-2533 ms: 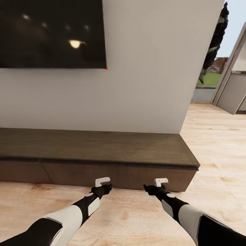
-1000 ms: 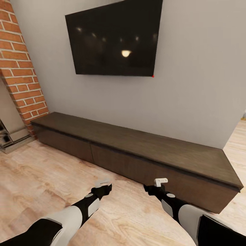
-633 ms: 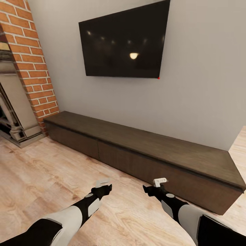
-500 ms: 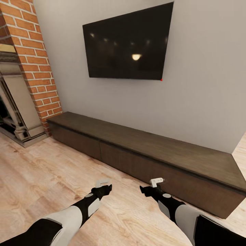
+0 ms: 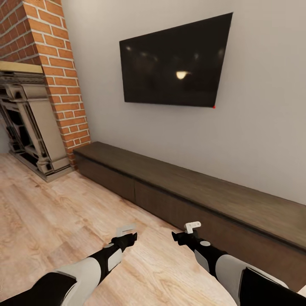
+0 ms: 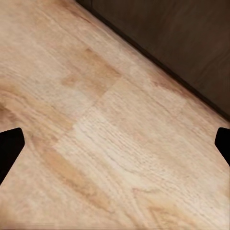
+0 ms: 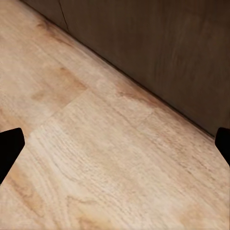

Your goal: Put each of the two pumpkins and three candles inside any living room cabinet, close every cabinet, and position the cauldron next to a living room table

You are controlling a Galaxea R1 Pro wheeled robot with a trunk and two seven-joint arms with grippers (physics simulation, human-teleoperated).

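Cabinet [image 5: 170, 199] drawers shut — left hand [image 5: 126, 235] and right hand [image 5: 187, 231] spread apart, empty, above floor [image 5: 51, 212].

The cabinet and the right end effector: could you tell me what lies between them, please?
Only bare wooden floor. The right wrist view shows planks running up to the cabinet, and the head view shows the right end effector just short of it.
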